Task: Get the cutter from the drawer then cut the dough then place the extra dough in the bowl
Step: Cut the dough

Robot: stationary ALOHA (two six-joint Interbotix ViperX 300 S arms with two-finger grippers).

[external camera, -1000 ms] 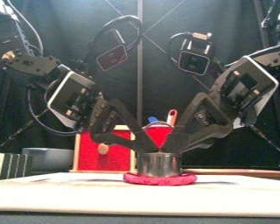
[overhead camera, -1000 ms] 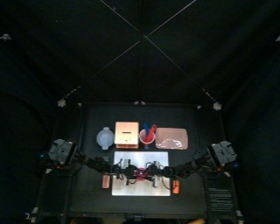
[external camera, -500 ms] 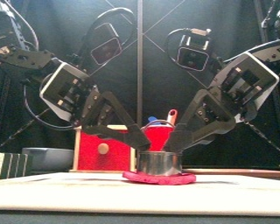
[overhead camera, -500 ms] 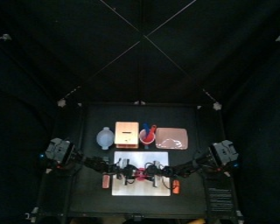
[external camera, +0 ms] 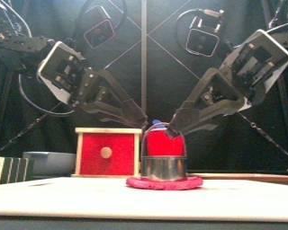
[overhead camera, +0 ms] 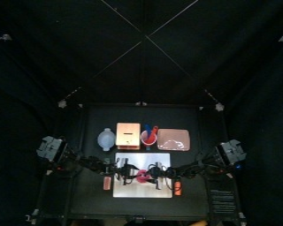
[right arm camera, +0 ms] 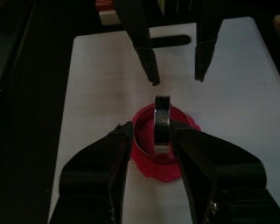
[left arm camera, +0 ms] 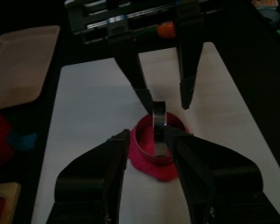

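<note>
A round metal cutter [external camera: 165,167] stands upright in the flat pink-red dough [external camera: 165,183] on the white cutting board [overhead camera: 130,161]. My left gripper [external camera: 146,122] hangs above and to the left of it, open and holding nothing. My right gripper [external camera: 175,128] hangs above and to the right, also open and holding nothing. In the left wrist view the cutter [left arm camera: 157,129] sits in the dough [left arm camera: 149,162] just beyond the left gripper [left arm camera: 152,138]. The right wrist view shows the cutter [right arm camera: 163,131] and the dough [right arm camera: 161,164] beyond the right gripper [right arm camera: 157,129].
Behind the board stand the wooden box with its red drawer front [external camera: 107,153], the blue-grey bowl [overhead camera: 105,139] to its left, the red cup [overhead camera: 149,135] with toy knives, and the pink tray [overhead camera: 176,139] at the right.
Both grippers have lifted up and drawn back from the cutter, left arm leftward and right arm rightward. The cutter stays in the dough.
</note>
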